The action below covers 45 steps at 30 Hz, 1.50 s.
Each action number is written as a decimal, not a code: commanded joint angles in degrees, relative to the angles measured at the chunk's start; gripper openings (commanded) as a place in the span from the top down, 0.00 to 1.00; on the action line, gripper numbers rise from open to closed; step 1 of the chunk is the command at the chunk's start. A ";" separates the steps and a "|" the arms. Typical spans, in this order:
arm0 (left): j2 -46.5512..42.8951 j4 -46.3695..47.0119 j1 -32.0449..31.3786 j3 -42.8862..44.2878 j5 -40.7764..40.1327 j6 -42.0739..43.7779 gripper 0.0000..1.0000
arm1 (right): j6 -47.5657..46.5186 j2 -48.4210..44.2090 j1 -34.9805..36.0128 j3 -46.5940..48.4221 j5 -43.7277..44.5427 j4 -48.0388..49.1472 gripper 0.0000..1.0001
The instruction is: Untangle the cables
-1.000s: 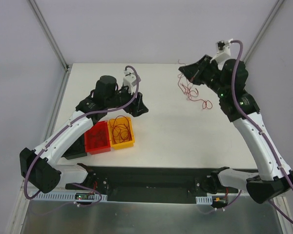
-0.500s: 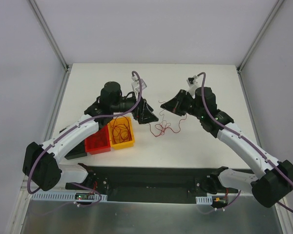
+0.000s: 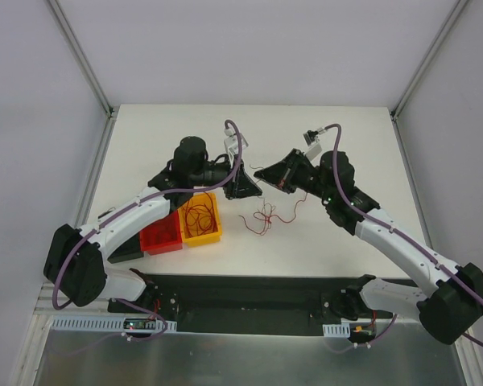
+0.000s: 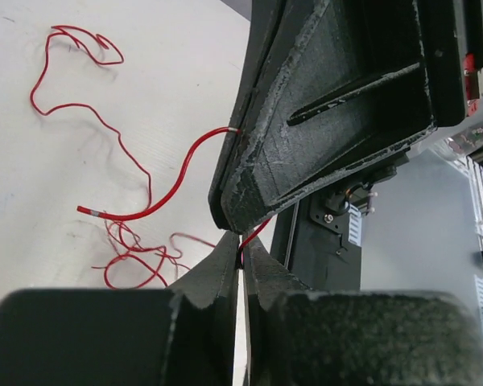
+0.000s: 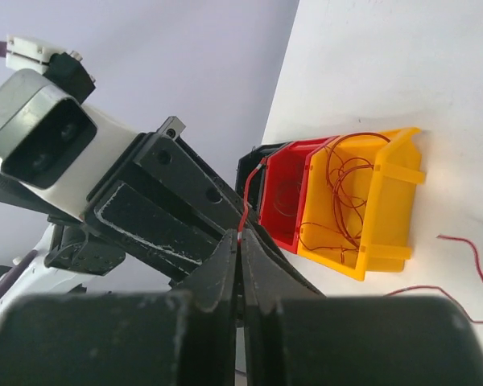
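White desk [image 3: 322,241] lay under the left gripper [image 3: 253,190] and right gripper [image 3: 260,171], tip to tip, each clenched on thin red cables [image 3: 266,217] trailing onto it.

white table [image 3: 290,249] | pale grey walls [image 3: 249,48] | metal corner posts [image 3: 82,56] | even light

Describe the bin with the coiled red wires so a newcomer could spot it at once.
On the white table, a row of three small bins sits beside the left arm. It is the rightmost one, nearest the table's middle: the yellow bin, next to a red bin and a black bin.
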 commanded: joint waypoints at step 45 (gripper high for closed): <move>-44.34 -25.81 -0.50 4.59 -44.45 22.80 1.00 | -16.11 18.99 -40.12 0.12 9.03 -8.81 1.00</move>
